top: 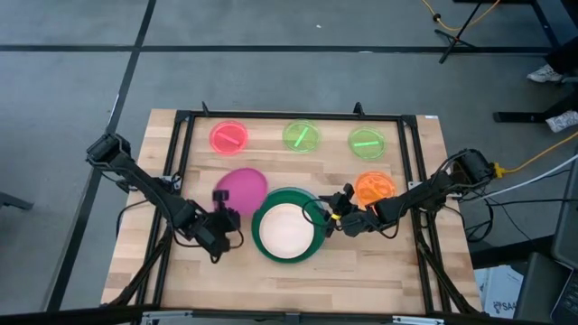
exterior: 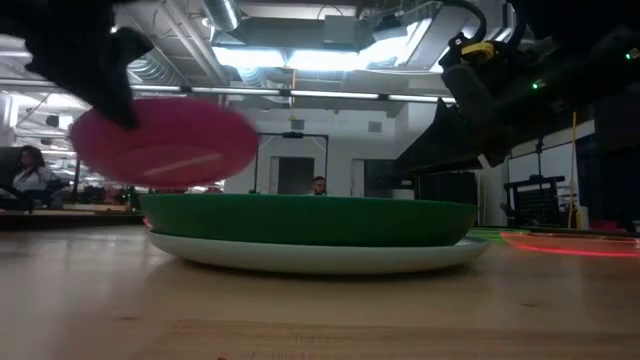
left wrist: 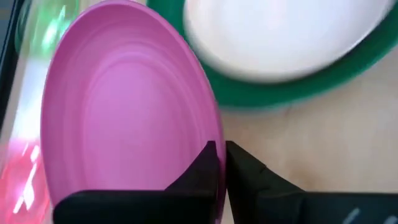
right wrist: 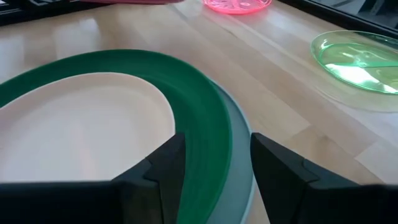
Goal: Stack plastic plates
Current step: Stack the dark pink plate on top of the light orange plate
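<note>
A stack of three plates (top: 287,232) sits near the table's (top: 397,271) centre. Three small plates (top: 302,136) line the far edge, and a fourth (top: 374,188) lies right of the stack. A medium plate (top: 240,190) is raised at the stack's left.

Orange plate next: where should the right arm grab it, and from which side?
Take the orange plate by its rim, probably the edge facing the right gripper, which sits just beside it at the stack. It lies flat on the table, so only the thin raised rim gives the jaws something to pinch.
</note>
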`<state>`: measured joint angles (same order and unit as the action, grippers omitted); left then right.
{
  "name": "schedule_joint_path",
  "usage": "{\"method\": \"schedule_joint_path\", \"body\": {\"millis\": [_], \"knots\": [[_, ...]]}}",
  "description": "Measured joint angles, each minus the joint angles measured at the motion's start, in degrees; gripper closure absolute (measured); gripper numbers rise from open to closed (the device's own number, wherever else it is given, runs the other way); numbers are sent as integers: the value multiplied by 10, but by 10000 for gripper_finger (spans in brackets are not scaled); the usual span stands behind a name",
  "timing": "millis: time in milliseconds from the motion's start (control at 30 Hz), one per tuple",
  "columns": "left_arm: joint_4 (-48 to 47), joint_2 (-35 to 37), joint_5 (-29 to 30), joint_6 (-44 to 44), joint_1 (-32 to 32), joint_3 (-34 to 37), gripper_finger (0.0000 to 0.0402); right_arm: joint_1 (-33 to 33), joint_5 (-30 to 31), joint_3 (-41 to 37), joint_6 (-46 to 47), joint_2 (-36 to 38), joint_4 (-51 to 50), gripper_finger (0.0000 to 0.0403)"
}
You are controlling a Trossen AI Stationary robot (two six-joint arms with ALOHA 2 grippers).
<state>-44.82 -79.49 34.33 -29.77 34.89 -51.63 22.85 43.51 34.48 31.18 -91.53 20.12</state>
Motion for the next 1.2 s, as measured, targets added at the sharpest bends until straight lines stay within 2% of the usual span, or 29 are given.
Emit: {"method": "schedule_joint_path", "body": {"millis": [167, 300, 500, 633, 800, 1200], "knots": [[169, -10, -18, 128, -1, 3, 391, 0, -1, 0, 0, 0, 0, 231], [266, -43, -43, 233, -8, 6, 391, 0, 0, 0, 0, 0, -1, 231], [371, -117, -111, 295, -38, 6, 391, 0, -1, 0, 0, 0, -2, 231], [412, -150, -137, 307, -48, 6, 391, 0, -1, 0, 0, 0, -2, 231], [428, -166, -141, 305, -50, 6, 380, 0, -6, 0, 0, 0, -6, 231], [427, -163, -157, 301, -48, 6, 296, 0, -6, 0, 0, 0, -6, 231]]}}
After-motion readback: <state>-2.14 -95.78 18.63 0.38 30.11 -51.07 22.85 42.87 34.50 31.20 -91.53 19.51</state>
